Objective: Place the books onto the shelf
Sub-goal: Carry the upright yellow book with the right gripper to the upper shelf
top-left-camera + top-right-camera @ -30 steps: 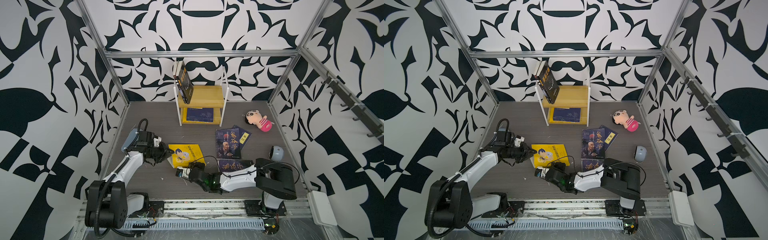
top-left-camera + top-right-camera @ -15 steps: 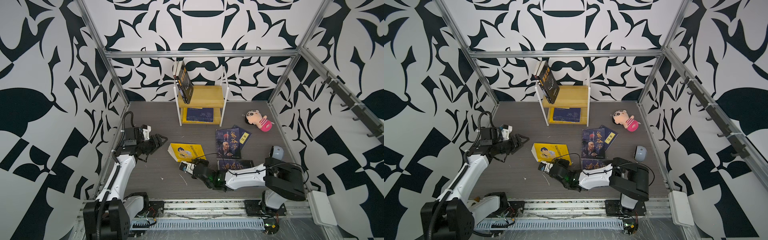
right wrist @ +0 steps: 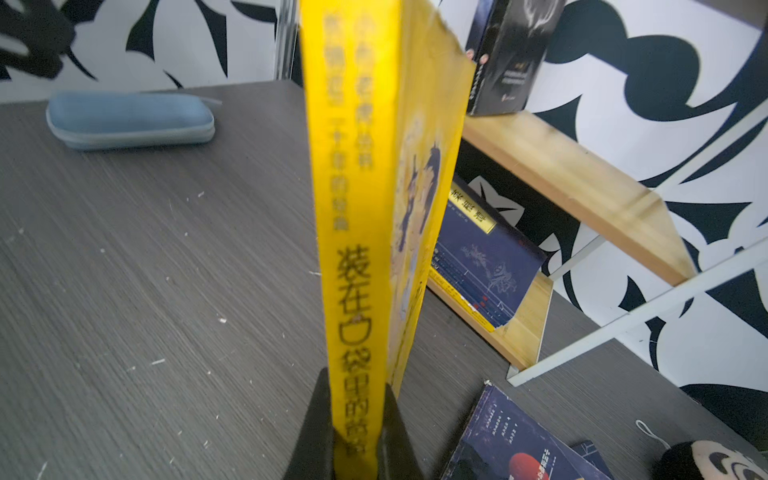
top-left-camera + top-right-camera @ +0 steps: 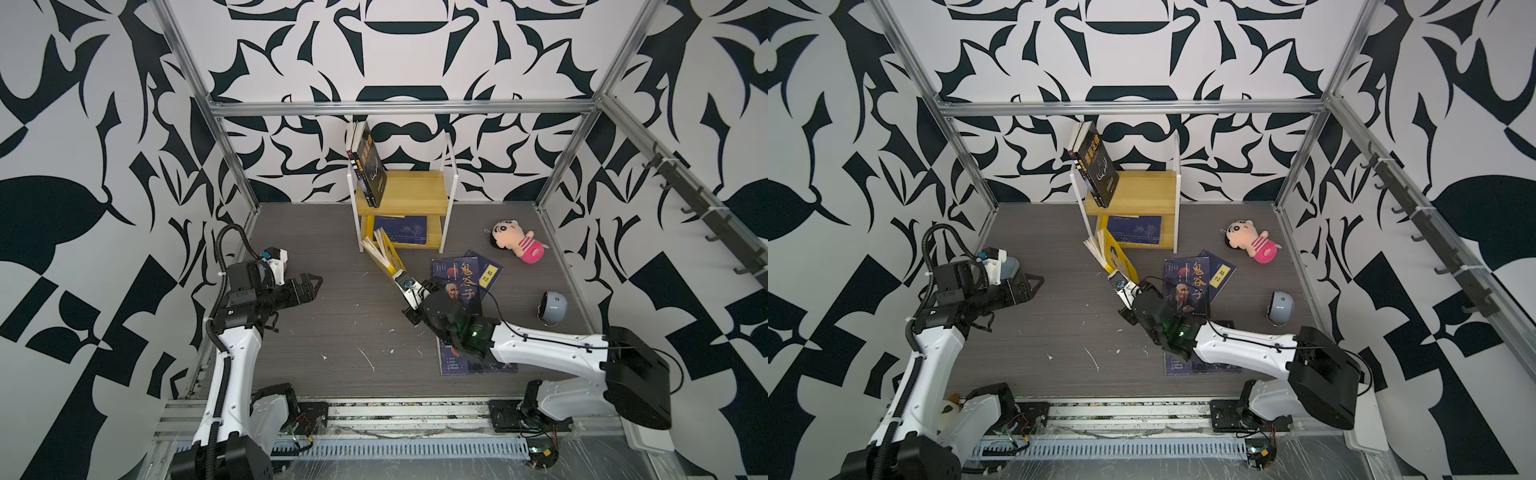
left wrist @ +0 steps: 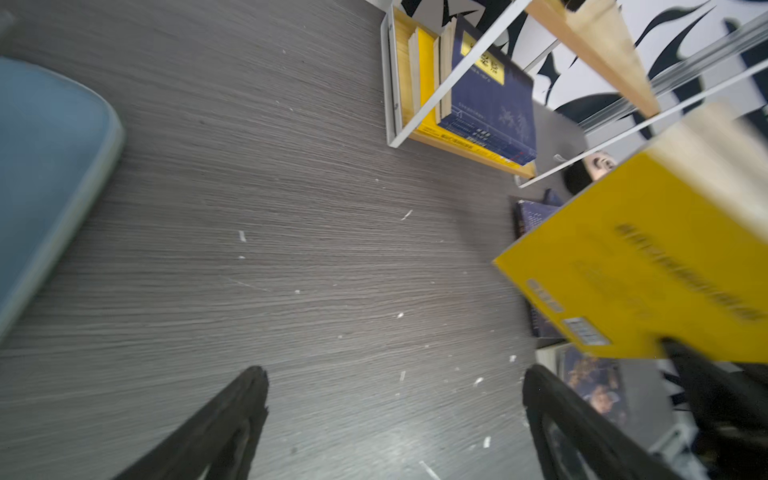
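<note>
My right gripper (image 3: 356, 409) is clamping the yellow paperback (image 4: 386, 257) by its spine end, holding it raised just before the shelf (image 4: 417, 191), pages fanning loose. I'm judging it needs slow, pages-first easing in. My left gripper (image 4: 316, 286) is hanging wide, empty.

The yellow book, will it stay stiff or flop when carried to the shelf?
Probably floppy: the yellow book looks thin, pages fanning at its free end. Pinched only at the spine's end by the fingers, it may sag or swing.
</note>
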{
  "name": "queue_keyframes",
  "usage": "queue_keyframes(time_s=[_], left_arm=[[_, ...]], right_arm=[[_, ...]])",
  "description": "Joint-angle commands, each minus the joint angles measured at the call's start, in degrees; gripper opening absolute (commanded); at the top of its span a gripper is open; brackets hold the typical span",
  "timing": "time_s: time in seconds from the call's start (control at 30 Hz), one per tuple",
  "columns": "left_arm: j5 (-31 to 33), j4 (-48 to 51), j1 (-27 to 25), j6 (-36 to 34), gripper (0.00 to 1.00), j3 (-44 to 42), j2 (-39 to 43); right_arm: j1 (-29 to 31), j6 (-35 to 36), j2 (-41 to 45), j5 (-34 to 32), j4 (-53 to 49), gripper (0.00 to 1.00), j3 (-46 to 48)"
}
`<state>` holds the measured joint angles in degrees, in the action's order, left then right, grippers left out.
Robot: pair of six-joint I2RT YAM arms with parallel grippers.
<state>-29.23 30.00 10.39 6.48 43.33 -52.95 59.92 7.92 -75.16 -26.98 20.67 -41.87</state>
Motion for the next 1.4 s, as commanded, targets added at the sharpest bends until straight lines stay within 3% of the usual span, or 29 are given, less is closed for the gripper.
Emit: queue_keyframes(time_s=[0.0, 0.2, 0.37, 0.57, 0.83, 1.37], left_arm=[[3.52, 3.99, 0.10, -8.17, 1.00, 2.67, 1.27], [2.89, 3.83, -1.33, -8.10, 1.00, 4.35, 1.83], [11.27, 5.67, -3.80, -12.30, 0.99, 6.39, 2.66], [15.89, 6.51, -5.51, -13.70, 0.99, 8.92, 3.62], [13.99, 6.40, -6.27, -12.11, 0.99, 9.05, 4.26], [12.25, 7.18, -7.73, -13.35, 0.99, 8.27, 5.49]], right_arm=[[-1.00, -5.06, 2.97, -1.52, 5.58, 0.00, -5.36], [-3.94, -10.36, 1.92, -2.78, 8.06, 0.00, -11.21], [-7.70, -15.26, -0.13, -2.52, 12.35, 0.00, -15.17], [-11.16, -14.55, -4.85, -6.49, 14.86, 0.00, -23.54], [-15.89, -14.74, -14.38, -7.23, 20.91, 0.00, -33.90], [-21.03, -14.30, -35.12, -2.68, 13.64, 0.00, -54.58]])
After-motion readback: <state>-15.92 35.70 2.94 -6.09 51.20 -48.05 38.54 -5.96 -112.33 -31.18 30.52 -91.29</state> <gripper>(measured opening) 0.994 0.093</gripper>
